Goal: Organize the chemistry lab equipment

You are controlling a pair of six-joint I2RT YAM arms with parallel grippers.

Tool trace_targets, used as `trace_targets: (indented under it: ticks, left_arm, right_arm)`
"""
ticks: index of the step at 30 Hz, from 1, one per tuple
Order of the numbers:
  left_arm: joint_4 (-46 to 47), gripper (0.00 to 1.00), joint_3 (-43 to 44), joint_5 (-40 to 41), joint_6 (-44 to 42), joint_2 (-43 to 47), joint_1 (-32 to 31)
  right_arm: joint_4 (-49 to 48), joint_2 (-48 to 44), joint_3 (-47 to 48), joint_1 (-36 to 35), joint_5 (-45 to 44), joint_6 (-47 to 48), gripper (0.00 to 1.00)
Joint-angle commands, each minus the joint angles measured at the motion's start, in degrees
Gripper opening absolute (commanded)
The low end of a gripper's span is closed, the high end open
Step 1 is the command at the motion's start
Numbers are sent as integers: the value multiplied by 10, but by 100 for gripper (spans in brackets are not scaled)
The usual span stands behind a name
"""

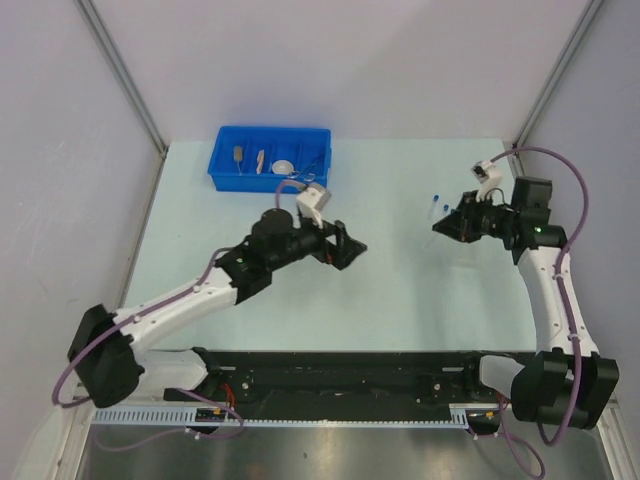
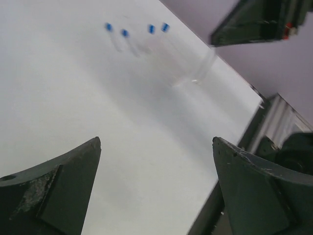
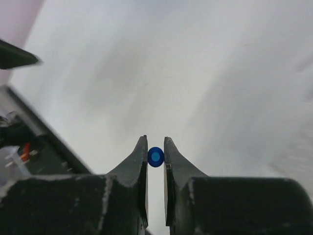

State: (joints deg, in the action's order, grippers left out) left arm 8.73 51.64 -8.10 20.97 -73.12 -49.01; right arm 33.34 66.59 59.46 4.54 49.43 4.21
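Overhead, the large blue divided plastic bin (image 1: 250, 184) sits at the far left of the pale table (image 1: 400, 300), with tan wooden-handled tools (image 1: 239, 154) and a white round dish (image 1: 285, 167) in its compartments. The left gripper (image 1: 350, 247) hangs near mid-table, well apart from the right gripper (image 1: 440, 228), and two clear tubes with blue caps (image 1: 428, 205) show just beside the right one's tip. From the left wrist, the left gripper (image 2: 156, 142) has its jaws spread wide with nothing between them. Beyond it four blue caps top faint tubes, near what seems to be the clear plastic tube rack (image 2: 195, 73), though its outline is hard to make out. From the right wrist, the right gripper (image 3: 155, 139) is pinching a blue-capped clear tube (image 3: 155, 156) seen end-on, fingers pressed against the cap. Such a tube is probably light, stiff and smooth-walled, so it could slip, or crack under a hard squeeze. The cap, or just beneath it, looks the safest hold.
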Motion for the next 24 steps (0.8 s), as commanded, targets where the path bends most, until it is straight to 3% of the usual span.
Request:
trace_targets:
  ticks: [1,2,6,14,24]
  left_arm:
    - [-29,100,-56,-31,27,95,124]
    - [-30,100,-66,-73,33,108,149]
    - [-83,100,-91,-105,27,167,229]
    - [-191,100,-97,-47,30,231,249]
    - [-209,100,-127,-41,18,287,253]
  right_arm:
    - [-20,-22,22,74,-123,75,2]
    - [-33,-19,21,89,-134,72,2]
    - [-116,14,18,144,-186,33,3]
    - [-230,106,14,164,-276,-31,4]
    - [-316,212,15,163,-283,-81,5]
